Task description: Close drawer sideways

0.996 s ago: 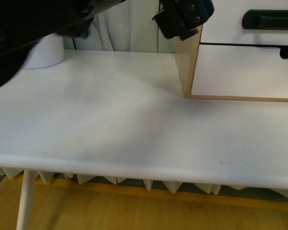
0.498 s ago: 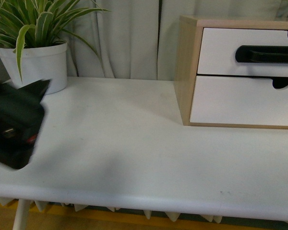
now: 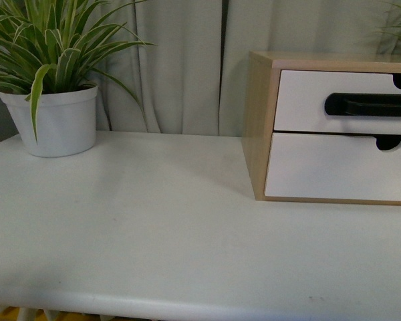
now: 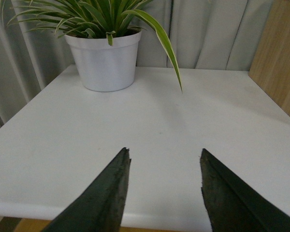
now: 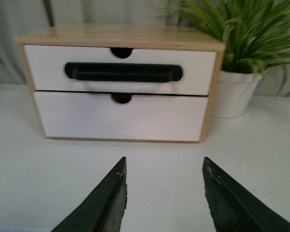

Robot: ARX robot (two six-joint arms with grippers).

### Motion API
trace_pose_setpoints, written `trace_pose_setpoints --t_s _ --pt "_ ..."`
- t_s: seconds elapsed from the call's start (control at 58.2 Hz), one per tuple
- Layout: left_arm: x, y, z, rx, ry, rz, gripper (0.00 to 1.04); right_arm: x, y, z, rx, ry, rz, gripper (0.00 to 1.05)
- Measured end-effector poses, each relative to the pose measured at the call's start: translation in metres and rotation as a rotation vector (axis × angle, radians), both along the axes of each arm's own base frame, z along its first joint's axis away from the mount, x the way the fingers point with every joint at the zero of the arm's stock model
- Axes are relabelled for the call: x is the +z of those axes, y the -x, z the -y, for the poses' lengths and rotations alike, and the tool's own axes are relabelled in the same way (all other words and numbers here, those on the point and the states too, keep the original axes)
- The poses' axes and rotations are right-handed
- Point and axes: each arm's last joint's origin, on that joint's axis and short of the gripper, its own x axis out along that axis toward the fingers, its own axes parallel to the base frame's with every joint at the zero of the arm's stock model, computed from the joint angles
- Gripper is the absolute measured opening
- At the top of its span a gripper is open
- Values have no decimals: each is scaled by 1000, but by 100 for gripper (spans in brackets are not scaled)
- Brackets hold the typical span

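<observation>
Drawer [image 5: 120, 87] closing looks finished, I judge. Right claw [image 5: 164, 159] hangs spread and empty over the near edge of the worktop [image 3: 154, 234], facing the cabinet [image 3: 257, 134] from well apart. Left claw [image 4: 164, 151], likewise spread and empty, points toward the plant pot [image 4: 106, 63] at the far left corner. Toward the far right edge, the drawer sits flush in the cabinet's upper slot, its black bar handle [image 5: 123, 71] free. The next move calls only for confirming no gap remains.

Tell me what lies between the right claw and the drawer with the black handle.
Only bare white table, seen in the right wrist view, separates the right claw from the drawer.
</observation>
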Motion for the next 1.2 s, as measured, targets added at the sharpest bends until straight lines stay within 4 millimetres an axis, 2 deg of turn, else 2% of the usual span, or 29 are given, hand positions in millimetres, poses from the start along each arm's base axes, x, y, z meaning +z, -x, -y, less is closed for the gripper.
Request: trace_pose_setpoints --t_s 0.086,0.24,0.258,0.515,0.601,0.858,0.979,1.202 --pt "-3 5 -5 -4 10 0 32 -10 4 -5 -16 -14 -4 28" --pt "-8 13 -13 -1 17 4 5 -16 6 -14 -7 -15 16 1" --pt "-8 14 -14 1 23 3 4 -17 6 -15 -7 -16 14 1" --pt "-16 24 -27 -18 29 12 4 -28 6 -26 -37 -19 13 1" --pt "-20 26 -31 15 32 13 4 -30 6 -32 5 -21 15 1" --pt "-18 33 -31 4 32 21 4 -37 6 -32 5 -21 11 1" --pt "-18 36 -31 5 32 21 4 -47 6 -32 6 -21 10 1" --pt "-19 41 -31 5 32 21 4 -47 6 -32 5 -21 12 1"
